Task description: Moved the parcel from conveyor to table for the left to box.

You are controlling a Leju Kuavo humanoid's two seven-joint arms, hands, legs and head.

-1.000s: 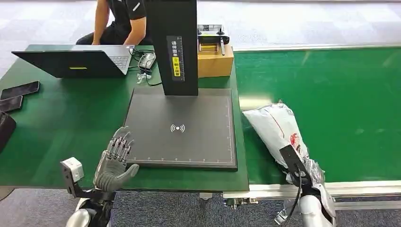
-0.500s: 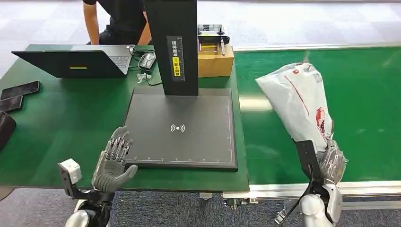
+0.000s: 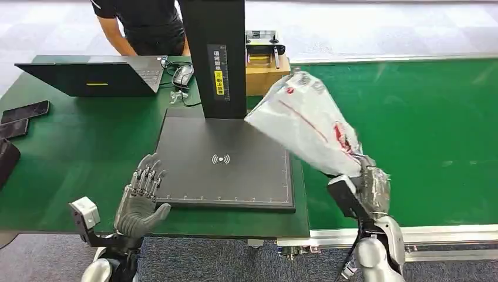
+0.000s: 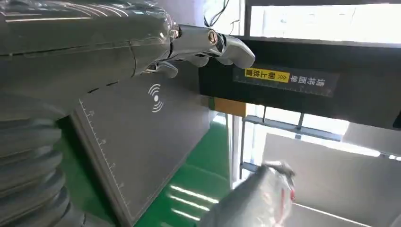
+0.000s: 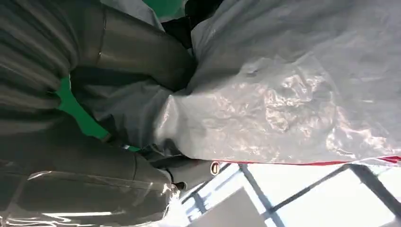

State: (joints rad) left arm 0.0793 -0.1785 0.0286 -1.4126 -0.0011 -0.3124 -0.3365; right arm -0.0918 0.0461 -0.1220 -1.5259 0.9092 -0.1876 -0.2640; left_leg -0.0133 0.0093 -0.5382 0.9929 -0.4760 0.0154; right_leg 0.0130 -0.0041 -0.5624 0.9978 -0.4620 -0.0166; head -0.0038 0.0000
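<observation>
My right hand [image 3: 371,189] grips one end of a white plastic parcel [image 3: 305,123] with red markings and holds it in the air, tilted up and to the left. The parcel's free end hangs over the right part of the dark scanner plate [image 3: 223,158]. In the right wrist view the crinkled parcel [image 5: 293,90] is wrapped by my right hand [image 5: 137,71]. My left hand [image 3: 141,197] is open at the plate's near left corner, fingers spread and holding nothing. The left wrist view shows my left hand [image 4: 118,42] above the plate [image 4: 142,137], with the parcel [image 4: 255,198] beyond.
A black scanner post [image 3: 214,56] rises from the plate's back edge. A cardboard box [image 3: 267,73] sits behind it. A laptop [image 3: 88,76] and phones [image 3: 23,111] lie on the green table [image 3: 76,153]. The green conveyor [image 3: 423,129] runs on the right. A person [image 3: 141,23] stands behind the table.
My right hand has lifted the parcel off the conveyor and swung it left, so it now hangs over the plate's right side. The left hand stayed put. The person behind shifted.
</observation>
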